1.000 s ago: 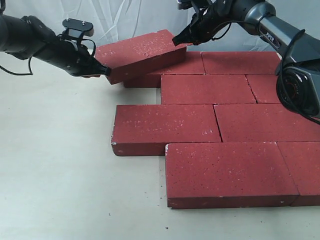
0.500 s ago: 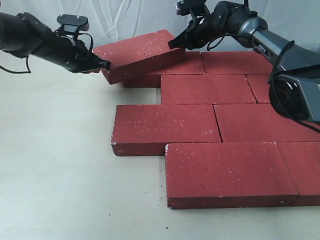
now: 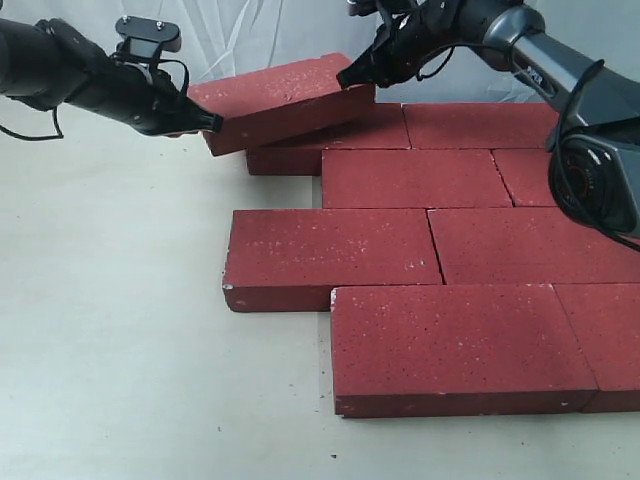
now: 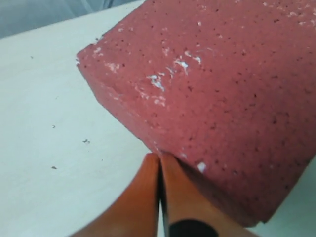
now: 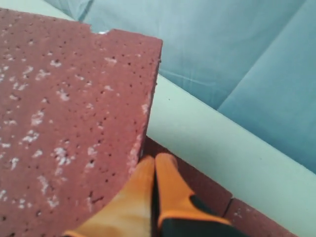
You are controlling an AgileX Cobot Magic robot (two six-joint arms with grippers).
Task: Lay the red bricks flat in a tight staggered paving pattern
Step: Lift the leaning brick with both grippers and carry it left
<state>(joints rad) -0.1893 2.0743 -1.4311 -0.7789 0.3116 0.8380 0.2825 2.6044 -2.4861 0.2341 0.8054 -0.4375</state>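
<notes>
Pale table (image 3: 120,350) is the biggest thing. It lies under the tilted brick (image 3: 285,100) and is bare to that brick's left and in front of it. A pale cloth backdrop (image 3: 260,35) hangs behind the tilted brick.

The rest of the red bricks (image 3: 415,178) lie flat in four staggered rows, joints tight. From the exterior view they spread out in front of the tilted brick and to its right. One back-row brick (image 3: 370,130) sits directly under it.

The tilted brick is not flat. It is slanted on top of that back-row brick, with the left end lower and overhanging past it and the right end higher. Its surface is rough and white-speckled (image 4: 217,89), with a chipped corner (image 5: 101,32).

The left arm (image 3: 60,75) comes in from the tilted brick's left. The right arm (image 3: 540,60) comes in from its right.

The left gripper (image 3: 212,122) is clenched, orange fingers (image 4: 138,197) pressed together with nothing between them. Its tip is against the tilted brick's lower left end.

The right gripper (image 3: 347,80) is clenched too, fingers (image 5: 173,187) together and grasping nothing. Its tip is at the tilted brick's raised right end, touching the edge.
</notes>
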